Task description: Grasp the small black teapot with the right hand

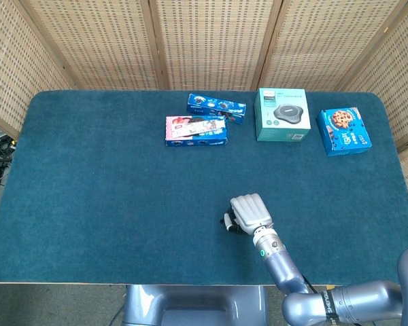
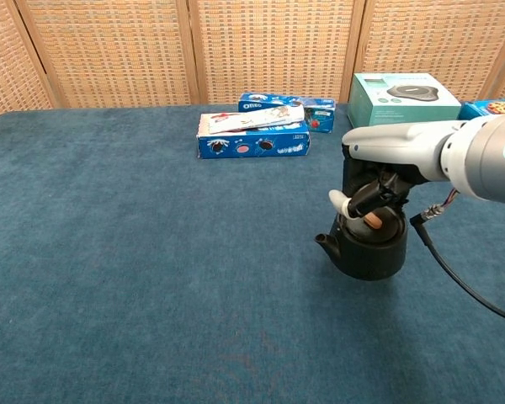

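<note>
One teapot (image 2: 366, 248) hangs just off the surface (image 2: 135, 278) beneath our right hand (image 2: 379, 189), whose fingers curl down over its lid. We judge it rigid, fairly heavy and smooth; we advise gripping around the body.

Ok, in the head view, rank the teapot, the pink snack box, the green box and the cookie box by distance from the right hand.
1. Teapot: under the right hand, touching it.
2. Green box: straight behind the hand, slightly right.
3. Pink snack box: behind and to the left. Too close to the green box to call.
4. Cookie box: far back right.
</note>
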